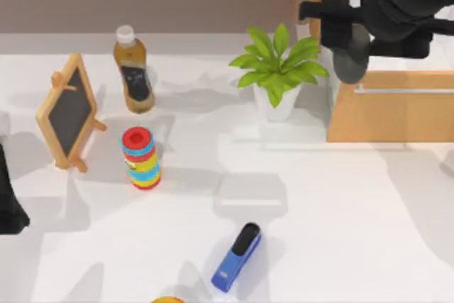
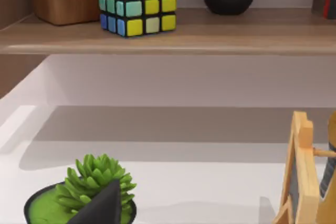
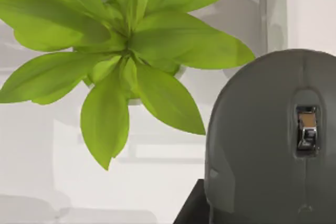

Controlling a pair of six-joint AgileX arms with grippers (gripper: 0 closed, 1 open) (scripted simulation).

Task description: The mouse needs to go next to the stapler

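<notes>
The dark grey mouse (image 1: 351, 60) hangs in the air at the back right, just right of the potted plant, with my right gripper (image 1: 346, 37) shut on it. In the right wrist view the mouse (image 3: 262, 145) looms close, its scroll wheel facing the camera, beside the plant's leaves. The blue stapler (image 1: 237, 257) with its black top end lies on the table near the front centre, far from the mouse. My left gripper (image 1: 8, 207) stays parked at the table's left edge.
A leafy potted plant (image 1: 278, 69) stands at the back centre beside a wooden box (image 1: 390, 111). On the left are a bottle (image 1: 133, 69), a small chalkboard (image 1: 69, 111) and a striped toy stack (image 1: 141, 158). A shelf holds a colour cube (image 2: 137, 2).
</notes>
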